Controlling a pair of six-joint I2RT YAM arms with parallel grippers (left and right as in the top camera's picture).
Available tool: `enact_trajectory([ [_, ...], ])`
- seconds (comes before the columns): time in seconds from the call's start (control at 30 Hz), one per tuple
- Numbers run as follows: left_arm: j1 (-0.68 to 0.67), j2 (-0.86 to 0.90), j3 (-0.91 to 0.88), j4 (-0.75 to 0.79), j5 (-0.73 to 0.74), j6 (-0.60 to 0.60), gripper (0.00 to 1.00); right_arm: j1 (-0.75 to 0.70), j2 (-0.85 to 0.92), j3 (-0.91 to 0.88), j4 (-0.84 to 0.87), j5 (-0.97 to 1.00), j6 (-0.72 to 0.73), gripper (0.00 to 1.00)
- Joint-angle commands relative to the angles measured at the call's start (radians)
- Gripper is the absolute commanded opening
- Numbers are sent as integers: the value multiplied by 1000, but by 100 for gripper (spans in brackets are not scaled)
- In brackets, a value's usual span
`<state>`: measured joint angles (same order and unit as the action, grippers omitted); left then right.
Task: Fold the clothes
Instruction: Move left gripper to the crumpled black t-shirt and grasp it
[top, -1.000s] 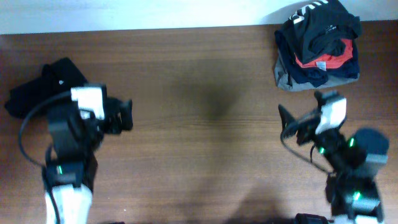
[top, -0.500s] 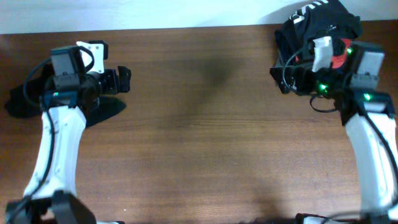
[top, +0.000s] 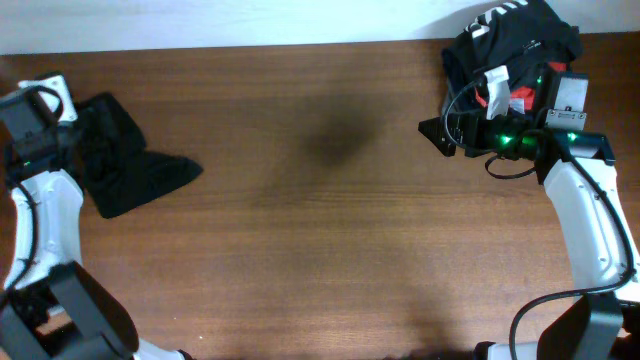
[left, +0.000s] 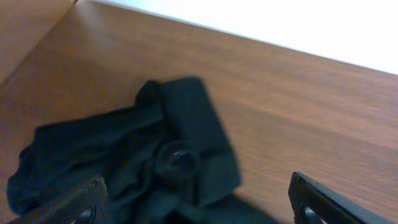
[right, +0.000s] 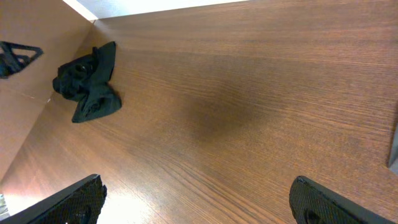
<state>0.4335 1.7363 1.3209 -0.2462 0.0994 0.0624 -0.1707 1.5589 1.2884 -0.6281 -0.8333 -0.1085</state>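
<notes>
My left jaws hung spread and empty near the black garment (top: 125, 165) at frame left, my right jaws likewise spread beside the clothes pile (top: 510, 70) at upper right, apparently poised to fetch one onto the bench (top: 320, 260) for folding.

Middle: table (top: 320, 250) lies open from the garment across to the right arm; wide passage.
Left side: black garment (top: 125, 165) lies crumpled near the left edge, with the left arm (top: 40, 220) running along that edge just beside it.
Back right corner: pile of clothes (top: 510, 40) fills it, up against the far edge.
Right side: right arm (top: 590, 220) reaches up the right edge to the pile and bars its front.
Front: open wood between the two arms.
Back: wall (top: 250, 20) closes the far edge.
</notes>
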Motion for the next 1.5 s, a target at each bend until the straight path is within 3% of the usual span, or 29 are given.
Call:
enact_trajectory([
  [0.0,20,89,12,22,-19,-1,93,-6,3,21,-13,-27,-2,99],
  [0.33,21,216,12,34,-115,-2,89,-6,3,21,-42,-19,-3,99],
  [0.37,21,222,12,33,-127,-2,83,-6,3,21,-42,-19,-3,99],
  [0.43,21,227,11,28,-126,-2,81,-6,3,21,-42,-19,-3,99],
  [0.53,21,232,11,2,-126,-2,66,-6,3,21,-42,-19,-3,99],
  [0.7,25,266,6,-61,-132,-8,30,-6,3,21,-42,-19,-3,99],
  [0.9,28,285,6,-92,-232,-102,22,-6,3,21,-47,16,-2,99],
  [1.0,28,284,7,-92,-255,-144,1,-6,3,21,-49,18,-2,99],
  [1.13,24,273,25,-110,-227,-227,1,-6,3,21,-49,18,-2,99],
  [1.37,-36,182,119,-183,-99,-229,1,-6,3,21,-49,18,-2,99],
  [1.47,-82,129,146,-209,-77,-173,1,-6,3,21,-49,18,-2,97],
])
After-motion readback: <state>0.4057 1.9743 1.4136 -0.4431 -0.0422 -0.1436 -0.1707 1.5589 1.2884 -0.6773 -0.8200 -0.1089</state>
